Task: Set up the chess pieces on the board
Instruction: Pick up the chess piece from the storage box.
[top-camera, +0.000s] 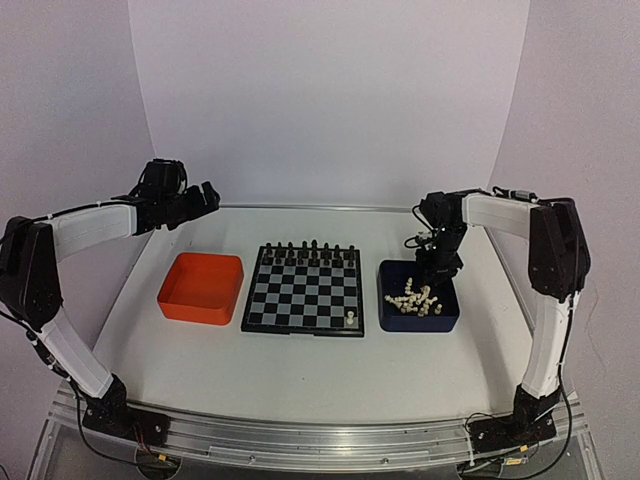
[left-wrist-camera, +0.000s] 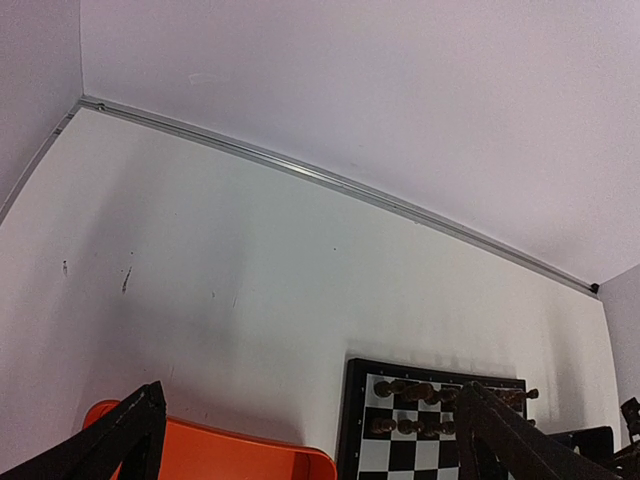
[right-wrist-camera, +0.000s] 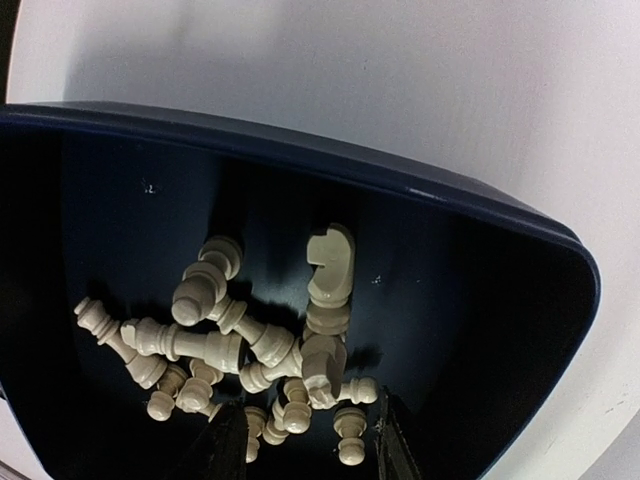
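1. Down in the dark blue tray (top-camera: 420, 322), the right gripper (right-wrist-camera: 305, 452), jaws half-spread astride the heaped chess pieces (right-wrist-camera: 250, 345); nothing visibly clamped.
2. Raised well left of the board (top-camera: 300, 331), the left gripper (top-camera: 200, 200), jaws spread wide, holding nothing.
3. On the board: black pieces (top-camera: 305, 250) along the far two rows; one cream piece (top-camera: 351, 319) at the near right corner.
4. Best done by singling out one piece at the heap's edge; closing squarely across its stem, not over two tangled neighbours; lifting straight up clear of the tray wall before crossing to the near rows.
5. No brand, label or writing legible anywhere.
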